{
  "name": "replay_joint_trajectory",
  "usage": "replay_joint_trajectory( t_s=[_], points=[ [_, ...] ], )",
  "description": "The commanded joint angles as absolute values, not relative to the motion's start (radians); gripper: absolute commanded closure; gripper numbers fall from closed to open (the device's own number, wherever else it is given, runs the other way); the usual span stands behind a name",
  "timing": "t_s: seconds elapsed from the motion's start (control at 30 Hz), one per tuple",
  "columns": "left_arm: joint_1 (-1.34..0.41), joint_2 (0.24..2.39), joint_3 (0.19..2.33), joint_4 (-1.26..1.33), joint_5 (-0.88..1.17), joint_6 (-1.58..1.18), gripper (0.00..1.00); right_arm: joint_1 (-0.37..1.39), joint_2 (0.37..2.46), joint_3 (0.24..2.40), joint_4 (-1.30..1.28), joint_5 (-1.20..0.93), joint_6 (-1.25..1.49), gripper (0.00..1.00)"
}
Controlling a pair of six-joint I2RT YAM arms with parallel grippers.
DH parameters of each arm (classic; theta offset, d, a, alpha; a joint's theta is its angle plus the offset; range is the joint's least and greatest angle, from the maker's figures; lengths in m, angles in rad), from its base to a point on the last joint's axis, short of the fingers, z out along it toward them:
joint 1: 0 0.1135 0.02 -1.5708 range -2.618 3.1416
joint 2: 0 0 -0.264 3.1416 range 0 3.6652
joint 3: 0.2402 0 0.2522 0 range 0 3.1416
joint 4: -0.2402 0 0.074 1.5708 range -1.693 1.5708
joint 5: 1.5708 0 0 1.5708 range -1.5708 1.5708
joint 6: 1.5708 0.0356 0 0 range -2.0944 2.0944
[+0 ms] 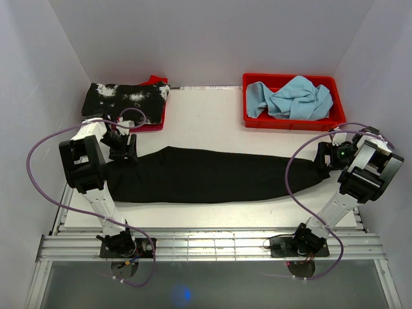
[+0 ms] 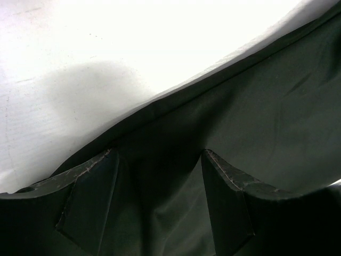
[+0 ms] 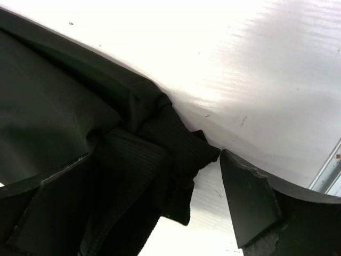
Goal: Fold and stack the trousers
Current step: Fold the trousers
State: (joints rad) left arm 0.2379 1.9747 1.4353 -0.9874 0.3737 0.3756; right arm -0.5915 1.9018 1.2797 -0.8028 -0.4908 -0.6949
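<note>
The plain black trousers (image 1: 206,175) lie stretched out across the white table, left to right. My left gripper (image 1: 123,149) hangs over their left end. In the left wrist view its fingers (image 2: 90,197) stand apart, and my left gripper (image 2: 157,153) is open over smooth black fabric (image 2: 256,106) near the cloth's far edge. My right gripper (image 1: 325,158) is at the trousers' right end. In the right wrist view it (image 3: 154,157) is open, with the bunched ribbed cuff (image 3: 160,154) lying between its fingers (image 3: 248,197), not clamped.
A black garment with white splotches (image 1: 125,100) lies on a red tray (image 1: 161,119) at the back left. A red bin (image 1: 290,122) holding light blue cloth (image 1: 293,98) stands at the back right. White walls enclose the table on three sides. The metal frame rail (image 1: 212,244) runs along the near edge.
</note>
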Motion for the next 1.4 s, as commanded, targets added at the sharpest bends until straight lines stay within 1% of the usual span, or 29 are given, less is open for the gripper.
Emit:
replay_joint_trajectory(
  t_s=[0.0,0.07,0.1,0.17,0.2,0.27,0.3,0.37,0.67,0.87,1.07,1.23,1.37],
  points=[
    [0.233,1.957,1.476,-1.002,0.367,0.383,0.26,-0.606,1.959,1.275,-0.83,-0.506,-0.75,0.06],
    [0.232,1.962,1.489,-1.012,0.368,0.388,0.26,-0.61,1.957,1.276,-0.85,-0.544,-0.762,0.2],
    [0.232,1.967,1.505,-1.017,0.371,0.388,0.26,-0.615,1.956,1.279,-0.857,-0.557,-0.764,0.31],
    [0.232,1.968,1.516,-1.022,0.374,0.388,0.26,-0.617,1.95,1.287,-0.883,-0.58,-0.77,0.41],
    [0.232,1.965,1.52,-1.023,0.379,0.387,0.26,-0.62,1.945,1.299,-0.894,-0.59,-0.773,0.53],
    [0.232,1.954,1.529,-1.026,0.393,0.388,0.26,-0.621,1.933,1.318,-0.934,-0.624,-0.779,0.65],
    [0.23,1.948,1.529,-1.026,0.397,0.388,0.27,-0.623,1.928,1.342,-0.952,-0.647,-0.781,0.79],
    [0.23,1.928,1.526,-1.026,0.406,0.39,0.27,-0.623,1.911,1.367,-1.0,-0.661,-0.784,0.92],
    [0.226,1.827,1.485,-1.016,0.442,0.383,0.27,-0.621,1.841,1.499,-1.161,-0.755,-0.758,0.92],
    [0.195,1.735,1.41,-0.993,0.491,0.416,0.26,-0.575,1.813,1.474,-1.216,-0.814,-0.724,0.92],
    [0.144,1.674,1.31,-0.956,0.554,0.462,0.27,-0.454,1.755,1.445,-1.177,-0.831,-0.631,0.92],
    [0.123,1.648,1.238,-0.91,0.568,0.462,0.28,-0.287,1.74,1.439,-1.138,-0.865,-0.508,0.92],
    [0.124,1.634,1.183,-0.887,0.554,0.44,0.28,-0.166,1.736,1.402,-1.049,-0.89,-0.402,0.92]
  ],
)
